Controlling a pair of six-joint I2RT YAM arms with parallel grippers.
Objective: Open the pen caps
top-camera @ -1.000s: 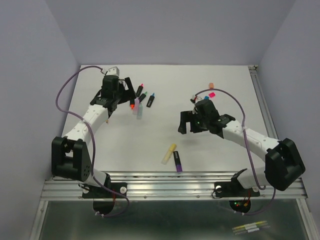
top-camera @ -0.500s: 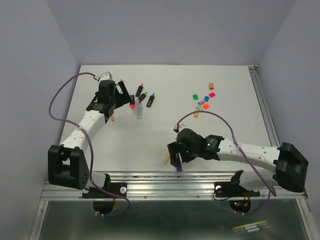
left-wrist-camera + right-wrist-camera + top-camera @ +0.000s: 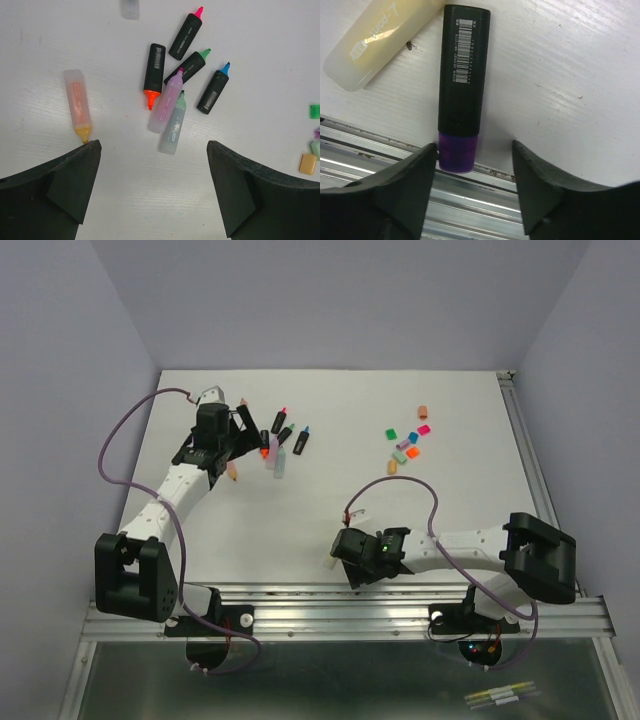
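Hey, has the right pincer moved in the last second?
Yes. In the top view the right pincer has swung from mid-table, near the loose caps, down toward the near rail, and now hangs open over the purple-capped black pen.

The purple-capped pen [image 3: 462, 70] is black with a white barcode, and its cap [image 3: 457, 154] is purple. At its 11 o'clock lies a pale, translucent yellow pen [image 3: 380, 42]. On the white table [image 3: 300, 510], the pink-tip pen [image 3: 186, 34], green-tip pen [image 3: 192, 62], blue-tip pen [image 3: 214, 91] and orange-tip pen [image 3: 154, 67] have black barrels. At their 6 o'clock are a pastel pink pen [image 3: 166, 102] and a mint pen [image 3: 172, 127]. At 9 o'clock is a peach pen [image 3: 76, 102] with an orange tip. At 3 o'clock are a green cap [image 3: 314, 110], lilac cap [image 3: 317, 132], mint cap [image 3: 316, 148] and tan cap [image 3: 307, 163].
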